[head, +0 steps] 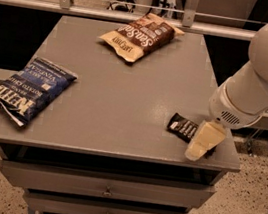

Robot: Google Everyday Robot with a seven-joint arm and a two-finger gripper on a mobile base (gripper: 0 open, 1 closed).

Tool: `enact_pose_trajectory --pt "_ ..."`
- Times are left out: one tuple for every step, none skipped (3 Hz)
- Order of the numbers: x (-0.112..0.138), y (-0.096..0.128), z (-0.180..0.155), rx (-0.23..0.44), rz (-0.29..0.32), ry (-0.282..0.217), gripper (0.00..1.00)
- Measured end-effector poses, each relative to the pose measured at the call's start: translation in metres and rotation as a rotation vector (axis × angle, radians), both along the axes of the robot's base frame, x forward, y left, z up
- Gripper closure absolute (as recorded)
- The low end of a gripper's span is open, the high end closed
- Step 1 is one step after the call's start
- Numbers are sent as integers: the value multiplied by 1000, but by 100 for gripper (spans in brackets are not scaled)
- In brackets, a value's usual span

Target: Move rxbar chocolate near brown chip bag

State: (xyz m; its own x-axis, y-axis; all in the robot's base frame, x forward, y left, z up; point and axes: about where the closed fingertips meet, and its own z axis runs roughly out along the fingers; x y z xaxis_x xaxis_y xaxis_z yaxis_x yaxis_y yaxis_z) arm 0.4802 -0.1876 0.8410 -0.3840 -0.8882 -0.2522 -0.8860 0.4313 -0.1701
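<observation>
**Step in hand:** approach and grasp. Carriage toward the target is judged not yet begun.

**End effector:** the gripper point(197, 148) hangs low at the front right corner of the grey cabinet top point(125, 97). It is spread wide and starting to close; whether it touches the wrapper cannot be told.

**Position of item:** the rxbar chocolate point(182, 126) lies flat on the top, directly beneath the gripper. It extends just to the view's left of the gripper, and its right end is hidden behind the cream tip. The brown chip bag point(140, 36) lies well apart from the gripper, beyond it and to the view's left, near the far edge. A blue chip bag point(28, 87) lies far to the left of the gripper.

**Next move, as judged:** pinch the bar across its narrow width and lift it clear. Carry it diagonally away from this corner and set it beside the brown bag, not on it.

**Condition of item:** small, thin and rectangular, in a black wrapper with pale lettering. Its low profile offers little to grip, and it sits close to the front edge, so a sideways nudge could push it off.
</observation>
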Motion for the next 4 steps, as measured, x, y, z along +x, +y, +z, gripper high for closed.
enact_pose_trajectory --pt "4 6 -5 7 -19 6 33" --pt "5 10 -10 13 -37 19 56" --pt "5 10 -10 17 -45 28 80" --pt "8 9 -5 23 -46 20 100"
